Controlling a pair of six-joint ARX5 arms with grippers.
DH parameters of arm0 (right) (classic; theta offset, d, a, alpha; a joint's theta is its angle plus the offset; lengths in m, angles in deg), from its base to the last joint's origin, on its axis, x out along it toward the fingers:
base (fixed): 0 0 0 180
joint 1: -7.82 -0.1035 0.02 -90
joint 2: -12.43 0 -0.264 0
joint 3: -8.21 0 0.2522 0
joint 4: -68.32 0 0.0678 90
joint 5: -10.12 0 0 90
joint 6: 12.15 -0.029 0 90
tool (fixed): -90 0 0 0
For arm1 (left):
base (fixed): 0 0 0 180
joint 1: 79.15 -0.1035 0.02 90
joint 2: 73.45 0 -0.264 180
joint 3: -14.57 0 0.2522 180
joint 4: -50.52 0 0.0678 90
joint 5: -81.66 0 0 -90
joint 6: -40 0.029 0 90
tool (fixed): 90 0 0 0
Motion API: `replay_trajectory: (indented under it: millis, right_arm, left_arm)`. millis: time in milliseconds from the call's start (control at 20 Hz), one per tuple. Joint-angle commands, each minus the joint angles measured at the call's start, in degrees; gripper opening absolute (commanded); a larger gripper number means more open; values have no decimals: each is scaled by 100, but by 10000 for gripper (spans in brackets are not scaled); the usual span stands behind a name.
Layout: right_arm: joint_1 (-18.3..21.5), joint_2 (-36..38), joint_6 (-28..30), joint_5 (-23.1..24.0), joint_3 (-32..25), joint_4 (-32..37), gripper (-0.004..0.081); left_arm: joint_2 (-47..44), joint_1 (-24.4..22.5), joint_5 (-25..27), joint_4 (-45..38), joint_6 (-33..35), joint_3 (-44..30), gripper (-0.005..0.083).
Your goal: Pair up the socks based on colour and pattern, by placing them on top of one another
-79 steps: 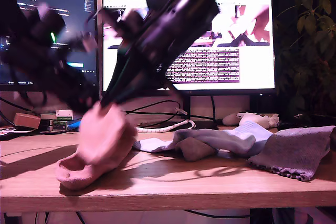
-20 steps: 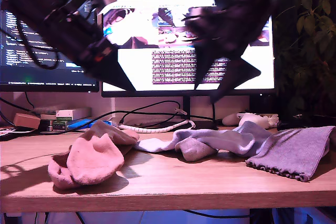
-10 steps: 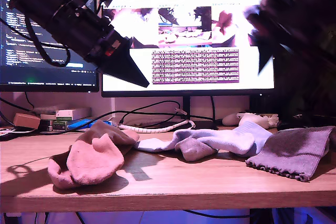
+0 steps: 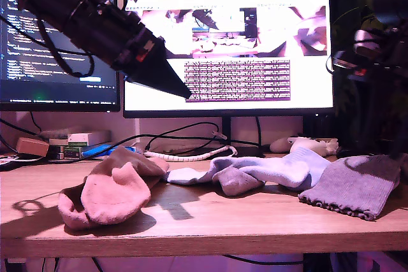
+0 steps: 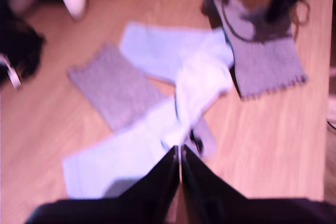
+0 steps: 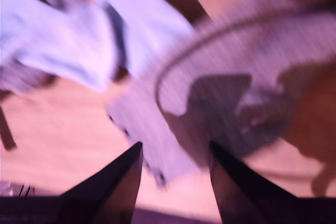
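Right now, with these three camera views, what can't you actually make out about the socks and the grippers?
- Pink pile, exterior view: folds hide whether it is one sock or two.
- Pale-blue socks, exterior view: bunched up with a grey one, so their count is unclear.
- My second gripper: open in its blurred wrist view; in the exterior view, darkness at the right hides it.
- Frilly grey sock, exterior view: its far end is lost in shadow at the right edge.

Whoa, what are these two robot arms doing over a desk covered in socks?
They are sorting socks into matching pairs. Right now neither arm holds anything. My first gripper hangs in the air with its fingers shut, above the tangled pale-blue socks. My second gripper is open over the grey frilly sock at the exterior view's right. The pink socks already lie heaped together at that view's left.
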Motion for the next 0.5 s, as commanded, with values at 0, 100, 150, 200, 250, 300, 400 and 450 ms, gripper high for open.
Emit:
replay_trajectory:
  millis: [0,100,150,200,250,300,400,450]
  right_arm:
    - [-11,129,63,-9,-105,-74,348]
    - [-11,129,125,-2,-105,-166,348]
    - [-11,129,157,17,-105,-208,348]
    - [-11,129,162,133,-105,-192,348]
    - [-7,129,175,337,-105,-184,348]
    - [24,129,216,459,-105,-197,348]
    - [96,127,243,544,-105,-70,348]
    - [131,127,245,579,-105,-28,348]
  left_arm:
    - [59,70,-24,-105,-28,2,-19]
    - [66,107,-24,-181,-28,2,-19]
    - [66,111,-26,-236,-31,2,-19]
    - [66,118,-22,-289,-31,2,-19]
    - [66,127,-22,-321,-37,2,-19]
    - [66,129,-22,-330,-37,2,-19]
    - [66,129,-22,-332,-37,2,-19]
    - [66,129,-22,-330,-37,2,-19]
